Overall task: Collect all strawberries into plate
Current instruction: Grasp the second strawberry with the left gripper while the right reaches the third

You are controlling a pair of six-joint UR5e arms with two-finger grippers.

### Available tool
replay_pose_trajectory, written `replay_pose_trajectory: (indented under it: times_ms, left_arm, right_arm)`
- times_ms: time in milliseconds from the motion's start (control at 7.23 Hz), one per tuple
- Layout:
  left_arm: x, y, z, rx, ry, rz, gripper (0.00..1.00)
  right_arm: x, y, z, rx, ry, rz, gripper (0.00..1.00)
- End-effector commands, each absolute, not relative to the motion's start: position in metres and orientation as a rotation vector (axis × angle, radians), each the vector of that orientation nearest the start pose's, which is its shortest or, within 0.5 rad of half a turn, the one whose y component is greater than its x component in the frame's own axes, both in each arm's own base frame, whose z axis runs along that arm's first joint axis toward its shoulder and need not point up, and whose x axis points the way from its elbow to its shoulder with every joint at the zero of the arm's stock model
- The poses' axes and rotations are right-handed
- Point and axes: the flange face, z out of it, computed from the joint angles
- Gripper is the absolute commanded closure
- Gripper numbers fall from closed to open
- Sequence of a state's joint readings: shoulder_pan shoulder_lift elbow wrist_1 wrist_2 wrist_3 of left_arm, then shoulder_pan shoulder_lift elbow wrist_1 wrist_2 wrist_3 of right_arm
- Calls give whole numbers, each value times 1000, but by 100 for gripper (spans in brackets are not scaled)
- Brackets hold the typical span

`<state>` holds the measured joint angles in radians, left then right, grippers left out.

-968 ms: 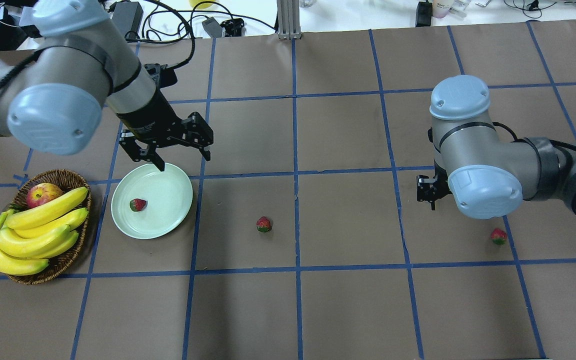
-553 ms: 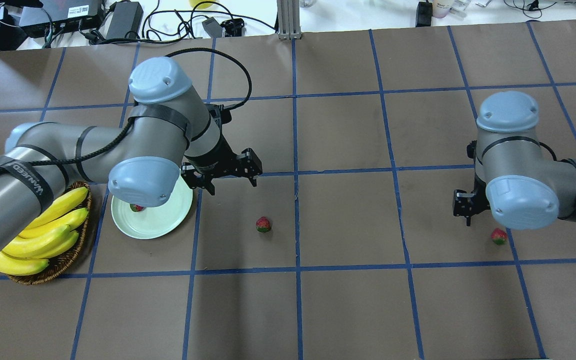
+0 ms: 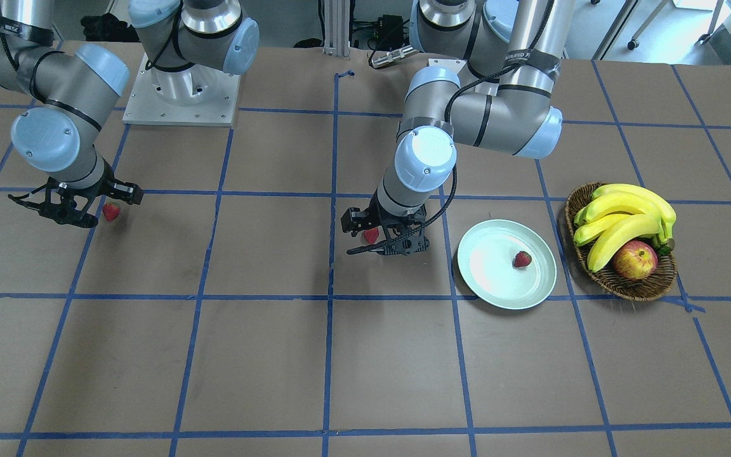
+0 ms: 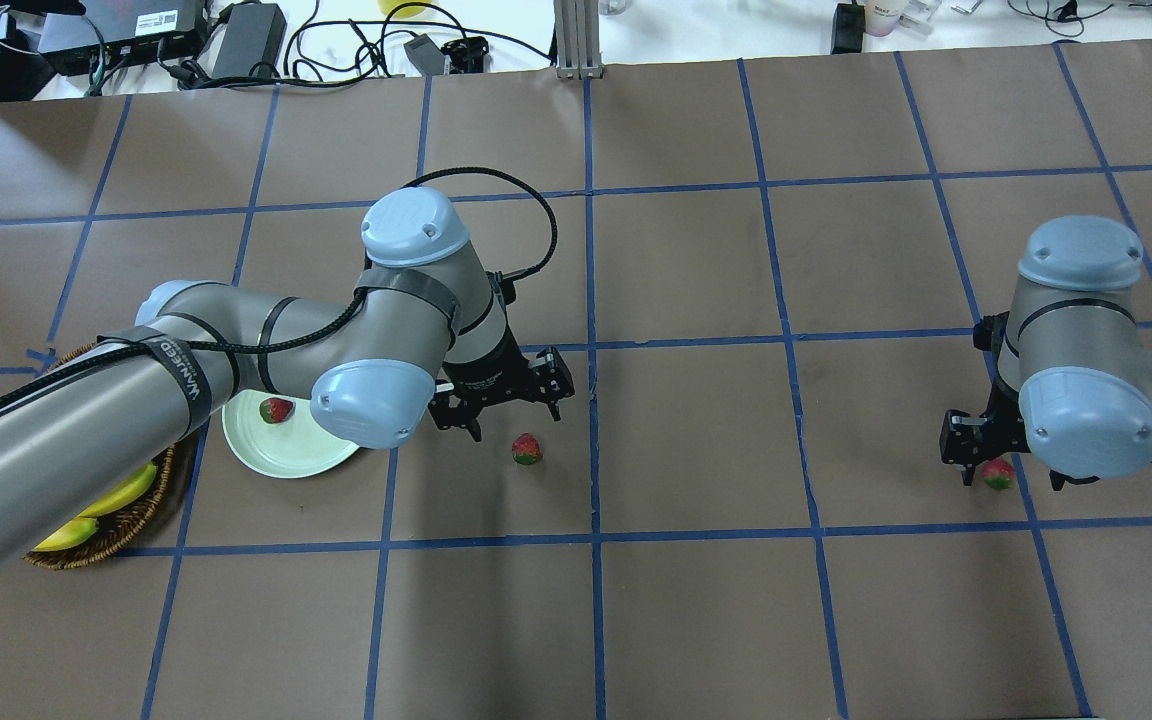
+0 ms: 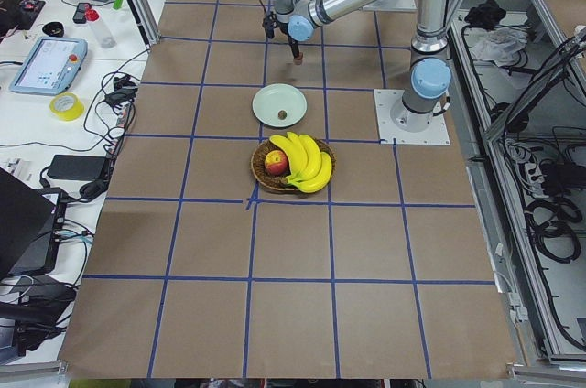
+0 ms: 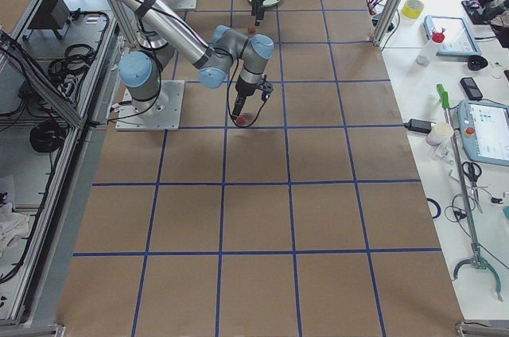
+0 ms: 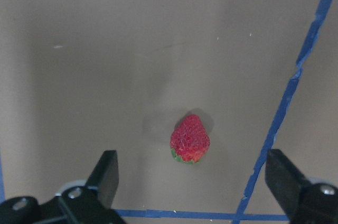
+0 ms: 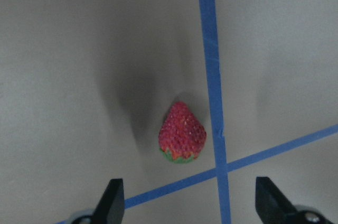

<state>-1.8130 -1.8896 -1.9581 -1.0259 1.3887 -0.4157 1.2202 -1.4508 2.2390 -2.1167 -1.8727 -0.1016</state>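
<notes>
Unreadable white lettering on left arm's strap (image 4: 174, 368). Spread wide above table: left gripper (image 7: 195, 182) over middle strawberry (image 7: 190, 139), right gripper (image 8: 193, 200) over outer strawberry (image 8: 182, 131), tips pointing away, leafy ends wristward. Third strawberry (image 3: 521, 259) on plate (image 3: 492, 282).

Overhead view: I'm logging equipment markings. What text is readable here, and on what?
"WANEED", roughly, letters unclear: on the black strap around the left arm.
White label on the black box past the table: too small to read.
No other text is legible.
</notes>
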Motion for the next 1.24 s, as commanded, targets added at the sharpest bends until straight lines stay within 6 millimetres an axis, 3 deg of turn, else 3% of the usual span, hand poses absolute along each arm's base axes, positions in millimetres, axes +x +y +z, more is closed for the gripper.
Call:
replay_pose_trajectory:
  times_ms: [0,138,277,415,553,830,1106]
  left_arm:
    - [-273,-453,170,-302,3199,423,2]
    - [-271,-442,163,-304,3187,452,10]
    - [-272,-441,165,-307,3190,456,45]
    - [-273,-441,165,-313,3192,458,86]
    - [-273,-443,167,-320,3194,449,100]
    - [-274,-453,182,-322,3212,386,100]
    - [-274,-482,220,-395,3224,290,100]
  right_arm:
    - [-44,-421,175,341,3324,492,11]
    - [-45,-422,175,342,3326,485,11]
    - [-44,-422,175,341,3329,477,12]
    - [-44,-422,174,341,3328,480,25]
    - [-45,-422,173,342,3326,485,42]
    - [-45,-422,172,339,3326,491,54]
    - [-45,-421,170,324,3326,500,64]
